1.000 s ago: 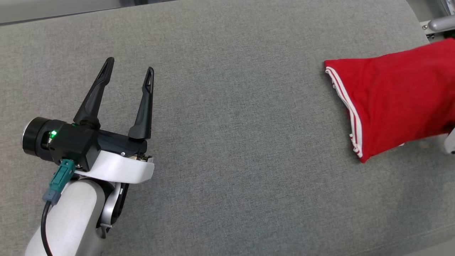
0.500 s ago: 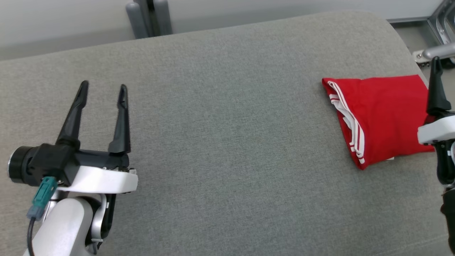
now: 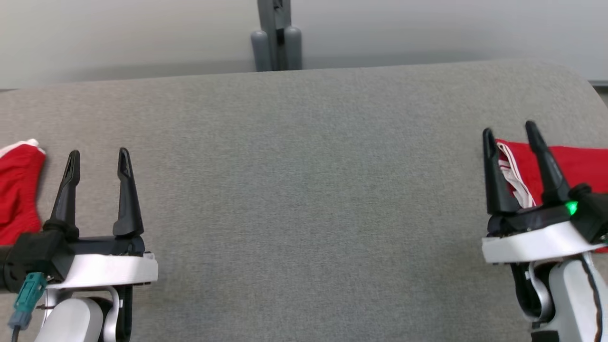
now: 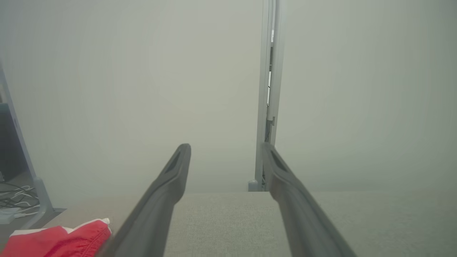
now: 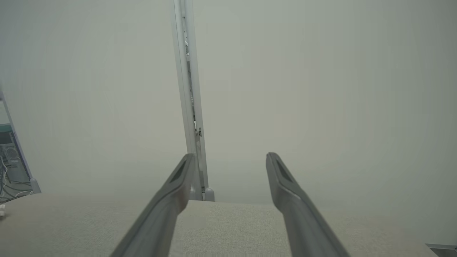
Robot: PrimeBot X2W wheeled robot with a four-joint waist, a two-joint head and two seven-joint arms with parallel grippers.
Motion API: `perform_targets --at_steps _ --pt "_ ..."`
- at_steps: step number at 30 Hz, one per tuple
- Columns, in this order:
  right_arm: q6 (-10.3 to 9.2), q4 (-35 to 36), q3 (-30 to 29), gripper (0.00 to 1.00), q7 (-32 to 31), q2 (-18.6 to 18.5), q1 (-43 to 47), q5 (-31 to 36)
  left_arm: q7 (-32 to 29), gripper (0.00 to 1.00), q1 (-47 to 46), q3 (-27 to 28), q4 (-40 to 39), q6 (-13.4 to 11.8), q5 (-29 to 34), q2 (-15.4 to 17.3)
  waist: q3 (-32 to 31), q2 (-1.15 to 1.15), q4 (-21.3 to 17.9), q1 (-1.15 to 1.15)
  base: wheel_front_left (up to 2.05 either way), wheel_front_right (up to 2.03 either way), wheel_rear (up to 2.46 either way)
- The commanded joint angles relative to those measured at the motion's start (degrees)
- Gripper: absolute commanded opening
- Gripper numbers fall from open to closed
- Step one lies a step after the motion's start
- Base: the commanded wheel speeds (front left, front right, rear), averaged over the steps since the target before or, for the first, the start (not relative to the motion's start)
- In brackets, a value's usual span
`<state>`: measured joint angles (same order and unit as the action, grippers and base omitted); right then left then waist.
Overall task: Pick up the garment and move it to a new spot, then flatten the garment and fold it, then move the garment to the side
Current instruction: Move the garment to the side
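1. The folded red garment with white stripes (image 3: 577, 164) lies flat at the right end of the grey fabric-covered table (image 3: 304, 190), with its striped edge facing the table's middle.
2. In the head view the right gripper (image 3: 509, 129) stands in front of that striped edge. Its jaws are spread with nothing between them. The right wrist view shows the right gripper (image 5: 231, 156) pointing over the tabletop at the wall.
3. The left gripper (image 3: 99, 154) is well apart from the garment, its jaws likewise parted and empty, as the left wrist view confirms (image 4: 225, 148).
4. A second red cloth with a white edge (image 3: 16, 194) lies just left of the left gripper.
5. Against half a second ago, the head camera has swung:
   - The grey upright post (image 3: 277, 35) now sits at top centre.
   - The right gripper, then at the frame's right edge, now shows both fingers.
   - The garment lies as before.
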<state>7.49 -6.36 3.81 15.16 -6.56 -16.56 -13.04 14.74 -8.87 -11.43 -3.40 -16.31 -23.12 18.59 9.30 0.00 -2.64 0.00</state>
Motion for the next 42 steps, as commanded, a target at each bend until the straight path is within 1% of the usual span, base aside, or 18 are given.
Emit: perform_targets --at_steps 1,5,11,14,18,26,42 --pt "0.02 0.45 -0.03 1.0 0.1 0.08 1.38 1.06 0.35 1.0 0.63 0.72 -0.15 0.62 0.22 -0.23 -1.63 0.0 1.78 0.0 0.0 0.0 0.0" --pt "0.02 0.51 -0.56 1.0 -0.92 1.01 4.71 2.31 0.33 1.0 3.41 2.4 0.63 2.71 0.79 -0.96 -3.51 0.0 2.79 0.0 0.0 0.0 0.0" --pt "0.02 1.53 -2.27 1.0 -2.92 2.25 10.45 3.53 0.35 1.0 7.36 3.8 2.04 5.13 2.88 -1.94 -6.95 0.0 2.44 0.0 0.0 0.0 0.0" --pt "0.02 2.56 -3.26 1.0 -4.33 2.79 13.65 3.72 0.36 1.0 9.23 3.21 2.13 5.59 4.02 -2.55 -8.76 0.0 2.09 0.0 0.0 0.0 0.0" --pt "0.02 4.53 -4.65 1.0 -6.07 3.29 16.81 4.07 0.36 1.0 10.91 3.0 2.67 6.14 4.86 -2.55 -10.02 0.0 1.52 0.0 0.0 0.0 0.0" --pt "0.02 7.01 -6.43 1.0 -8.61 3.54 19.92 4.71 0.36 1.0 12.0 2.54 3.83 6.1 4.73 -2.56 -10.8 0.0 1.04 0.0 0.0 0.0 0.0" --pt "0.02 6.51 -5.51 1.0 -8.35 3.57 19.65 2.64 0.13 1.0 12.49 2.5 4.42 5.47 4.01 -2.12 -10.55 0.0 0.57 0.0 0.0 0.0 0.0"
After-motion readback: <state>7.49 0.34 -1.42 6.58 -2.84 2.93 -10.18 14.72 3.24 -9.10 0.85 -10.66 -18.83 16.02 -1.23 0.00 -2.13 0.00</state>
